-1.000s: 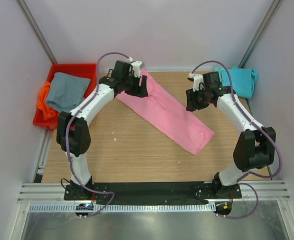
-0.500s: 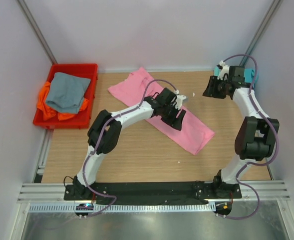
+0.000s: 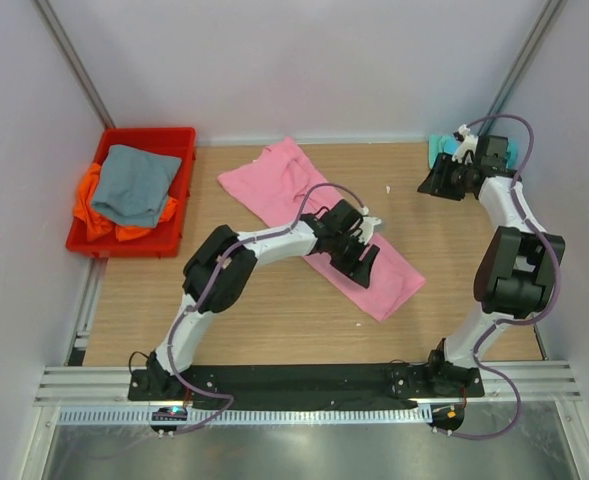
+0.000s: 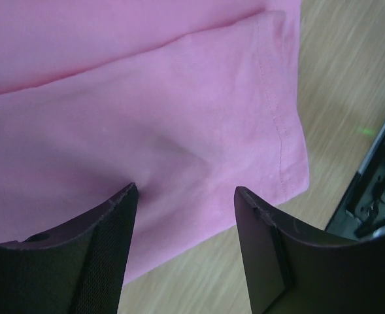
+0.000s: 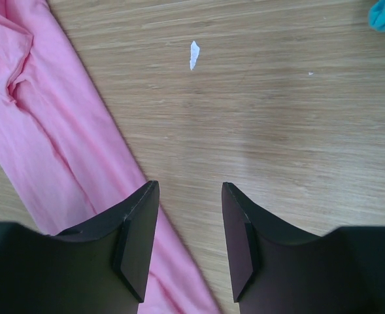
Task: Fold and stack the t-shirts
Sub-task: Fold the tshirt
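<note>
**Q:** Report the left gripper.

**A:** The left gripper (image 4: pixel 185 190) hangs over the near right part of the pink t-shirt (image 3: pixel 286 178), close to its hemmed end. Its jaws stand apart with nothing between them. In the left wrist view, pink cloth fills the gap, and the stitched hem and bare table (image 3: pixel 274 320) lie to the side.

**Q:** How does the pink t-shirt lie?

**A:** It lies flat on the table as a long band, running diagonally from far centre-left to near right. The far end is wider and slightly rumpled.

**Q:** Report the right gripper.

**A:** The right gripper (image 5: pixel 189 186) is at the far right, well apart from the left one. Its jaws are parted and hold nothing. Bare wood shows through the gap. The pink t-shirt's edge passes beside one finger. A small white scrap (image 5: pixel 193 55) lies on the wood beyond.

**Q:** Where are the other shirts?

**A:** The teal t-shirt (image 3: pixel 436 148) sits in the far right corner, mostly hidden by the arm. The red bin (image 3: pixel 144 138) stands at the far left. Inside it, the grey t-shirt (image 3: pixel 134 185) rests on top of the orange t-shirt (image 3: pixel 92 215).
</note>
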Robot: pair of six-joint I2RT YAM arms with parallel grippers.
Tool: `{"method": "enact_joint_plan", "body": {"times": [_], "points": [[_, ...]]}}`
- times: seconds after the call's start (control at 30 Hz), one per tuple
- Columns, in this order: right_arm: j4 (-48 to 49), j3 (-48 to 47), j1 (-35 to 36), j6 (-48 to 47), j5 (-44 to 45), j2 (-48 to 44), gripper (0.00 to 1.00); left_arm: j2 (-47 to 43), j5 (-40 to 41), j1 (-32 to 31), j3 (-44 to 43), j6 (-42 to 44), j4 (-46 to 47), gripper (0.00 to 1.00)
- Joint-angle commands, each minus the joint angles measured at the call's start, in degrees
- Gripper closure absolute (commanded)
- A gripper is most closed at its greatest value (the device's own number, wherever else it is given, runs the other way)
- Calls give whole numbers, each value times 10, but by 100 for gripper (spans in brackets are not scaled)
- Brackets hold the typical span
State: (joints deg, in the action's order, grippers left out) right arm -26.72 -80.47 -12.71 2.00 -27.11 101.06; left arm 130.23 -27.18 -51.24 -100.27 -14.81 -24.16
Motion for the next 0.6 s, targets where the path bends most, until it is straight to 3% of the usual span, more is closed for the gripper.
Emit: {"method": "enact_joint_plan", "body": {"times": [0.0,0.13,0.27,0.43,0.57], "points": [[13,-14,-6,-10,-19,7,50,-55,-16,-7,114,6,-54,37],[18,-14,-6,-10,-40,26,50,-107,-7,-7,219,37,-105,38],[-2,-39,-4,-9,-120,70,50,-168,37,1,323,78,-113,37],[-112,-162,20,-17,-186,189,50,-161,100,55,343,126,-201,41],[-130,-210,49,-12,-208,225,50,-165,104,123,330,127,-238,46]]}}
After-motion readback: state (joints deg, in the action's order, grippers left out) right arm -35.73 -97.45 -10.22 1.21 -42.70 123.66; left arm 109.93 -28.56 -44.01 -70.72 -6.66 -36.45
